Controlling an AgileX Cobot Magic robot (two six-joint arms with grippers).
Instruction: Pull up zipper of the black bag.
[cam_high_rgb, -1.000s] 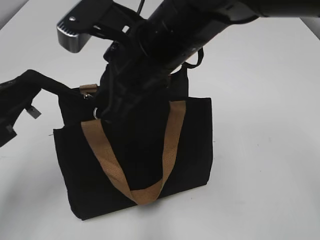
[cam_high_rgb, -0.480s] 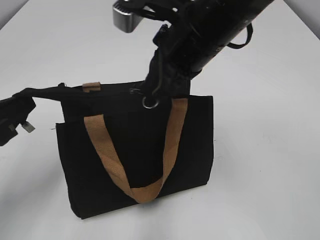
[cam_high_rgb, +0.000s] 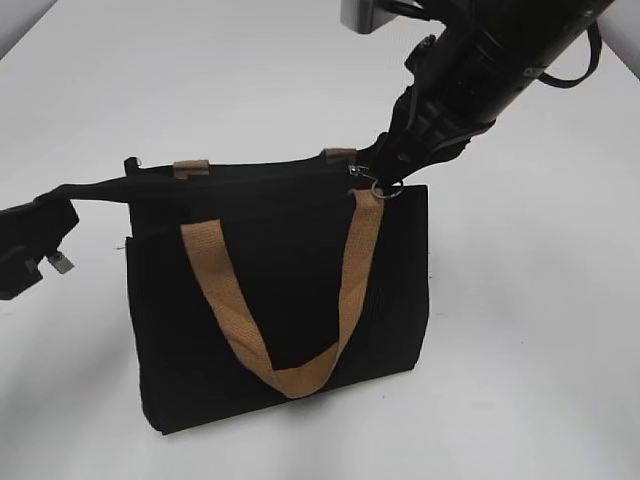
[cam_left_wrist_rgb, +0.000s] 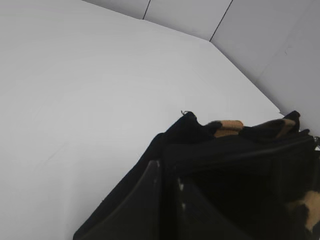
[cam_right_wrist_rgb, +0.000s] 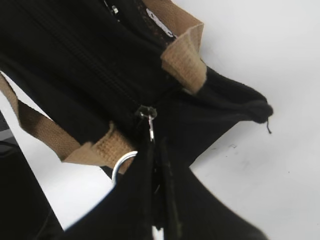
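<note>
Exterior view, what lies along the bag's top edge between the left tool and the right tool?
In the exterior view, between the left tool and right tool runs the black bag's zipper, with two tan strap tabs.

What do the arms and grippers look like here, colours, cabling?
Both arms are matte black. The right arm is thick and tubular, with a looped black cable and a silver-grey box near its top. The right gripper has flat black fingers. The left gripper carries a small metallic tab.

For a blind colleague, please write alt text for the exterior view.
A black bag with tan handles stands on a white table. The right gripper holds the zipper pull near the bag's right top corner, while the left gripper grips the left corner, stretched sideways.
</note>
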